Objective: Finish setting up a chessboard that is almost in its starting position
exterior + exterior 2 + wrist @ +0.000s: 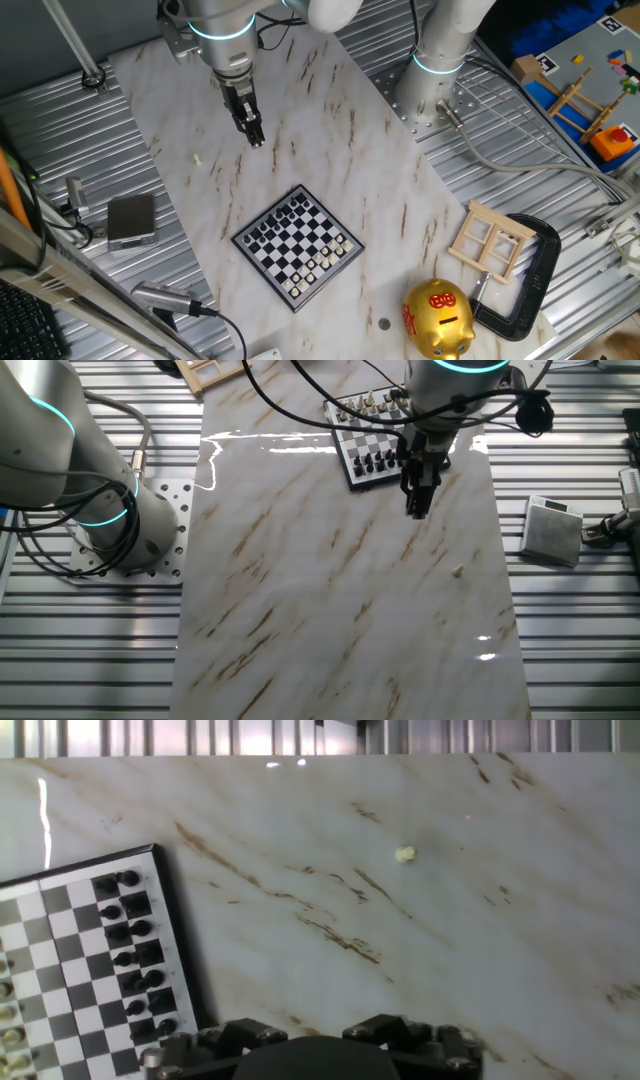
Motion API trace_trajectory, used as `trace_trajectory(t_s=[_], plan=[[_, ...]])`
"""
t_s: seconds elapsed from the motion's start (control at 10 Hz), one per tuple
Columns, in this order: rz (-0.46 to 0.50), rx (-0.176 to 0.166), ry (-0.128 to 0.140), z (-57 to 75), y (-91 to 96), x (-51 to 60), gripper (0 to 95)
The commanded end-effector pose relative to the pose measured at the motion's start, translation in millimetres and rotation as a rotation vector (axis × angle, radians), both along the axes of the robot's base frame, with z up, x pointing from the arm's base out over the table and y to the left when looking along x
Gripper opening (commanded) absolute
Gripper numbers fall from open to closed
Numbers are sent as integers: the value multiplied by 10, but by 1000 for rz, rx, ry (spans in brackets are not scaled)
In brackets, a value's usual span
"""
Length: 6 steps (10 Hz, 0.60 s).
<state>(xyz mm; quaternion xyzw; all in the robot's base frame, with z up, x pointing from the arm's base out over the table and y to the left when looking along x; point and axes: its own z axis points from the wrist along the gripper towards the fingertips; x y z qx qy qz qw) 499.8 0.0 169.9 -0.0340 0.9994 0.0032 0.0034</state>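
The chessboard [300,246] lies on the marble slab near its front, with black pieces along one side and cream pieces along the other. It also shows in the other fixed view [372,442] and at the left of the hand view [62,970]. One tiny cream piece [198,158] lies alone on the marble, well away from the board; it also shows in the other fixed view [458,570] and the hand view [405,853]. My gripper [256,140] hangs above the marble between the board and the stray piece. Its fingers [417,508] are nearly wide open with nothing seen between them.
A small grey box [131,220] sits left of the slab. A golden piggy bank [438,318], a pale wooden lattice [490,240] and a black clamp [535,270] stand at the front right. A second arm's base [440,60] stands behind the slab.
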Motion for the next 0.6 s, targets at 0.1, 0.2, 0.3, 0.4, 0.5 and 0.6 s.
trace_trajectory(t_s=[0.1, 0.2, 0.3, 0.4, 0.5, 0.6], plan=[[119, 14, -13, 0, 1, -2, 0], [145, 19, -13, 0, 1, -2, 0], [157, 20, -12, 0, 1, -2, 0], [187, 19, -2, 0, 1, -2, 0], [193, 17, 0, 0, 1, -2, 0], [218, 26, 6, 0, 1, -2, 0]])
